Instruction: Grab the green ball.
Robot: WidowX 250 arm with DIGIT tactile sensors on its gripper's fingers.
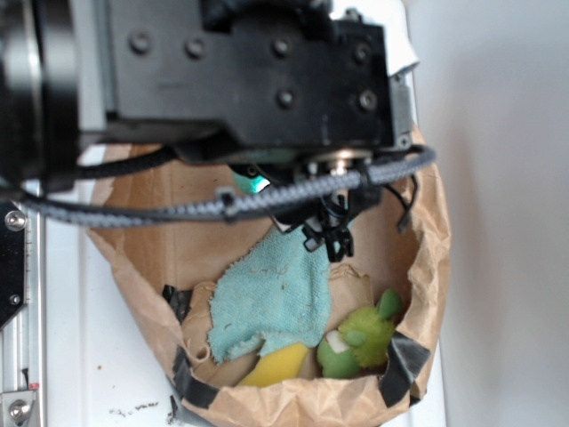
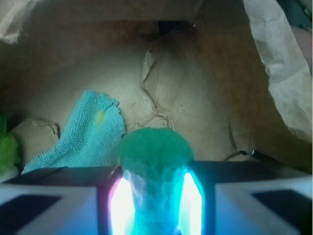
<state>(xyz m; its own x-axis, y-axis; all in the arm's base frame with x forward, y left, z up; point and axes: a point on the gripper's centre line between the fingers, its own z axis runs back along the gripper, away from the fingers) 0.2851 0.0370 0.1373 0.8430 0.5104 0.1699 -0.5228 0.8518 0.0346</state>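
Seeing my gripper [image 2: 155,196] clamped on the green ball [image 2: 154,152], I judge the grab made; only lifting remains.

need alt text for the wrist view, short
The hand grips the green ball between its two glowing fingers, inside a crumpled brown paper bag. A light blue cloth lies on the bag floor to the left, with a lime-green plush toy at the left edge.

No legible text or labels anywhere.
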